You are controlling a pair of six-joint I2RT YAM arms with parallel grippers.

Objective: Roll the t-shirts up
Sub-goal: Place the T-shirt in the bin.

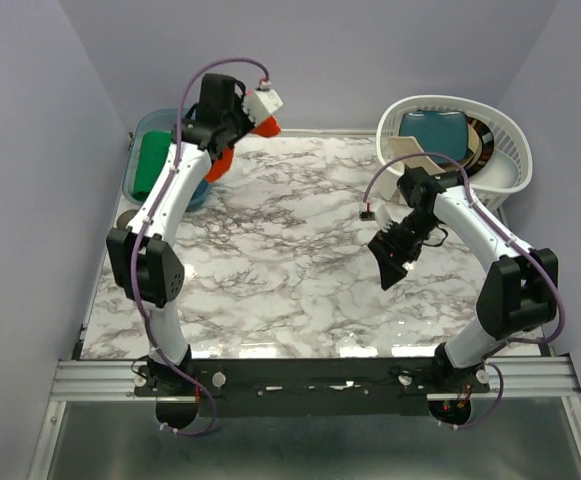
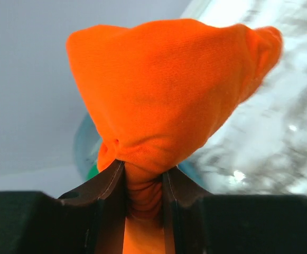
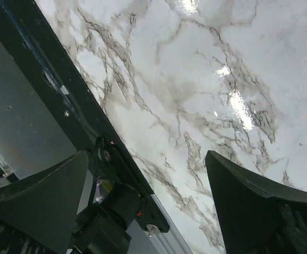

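The orange t-shirt [image 2: 164, 95] is a plain, bright orange-red bundle of soft fabric with no print. It is bunched into a rounded lump that narrows to a twisted neck. The left end effector [image 2: 142, 174] pinches that neck between its two dark fingers [image 2: 104, 185]. The bulk of the cloth swells out just beyond the fingertips, and a little more shows behind them, between the fingers.

From the top view, the left end effector [image 1: 242, 135] is lifted above the far left corner of the marble table [image 1: 300, 260]. Orange t-shirt [image 1: 218, 163] fabric sticks out on both sides of it, clear of the tabletop. Just beside and below this end effector, on the table's far left corner, stands a teal tub [image 1: 162, 124] holding a green roll of fabric [image 1: 150, 165].

The right end effector [image 1: 390, 255] hangs over the right half of the table, well apart from the orange bundle. Its fingers are spread wide with nothing between them, and the marble table [image 3: 195, 79] and its dark edge rail show past the right end effector [image 3: 148, 196]. Beyond it, at the far right corner, a white laundry basket [image 1: 515, 165] holds a teal board.
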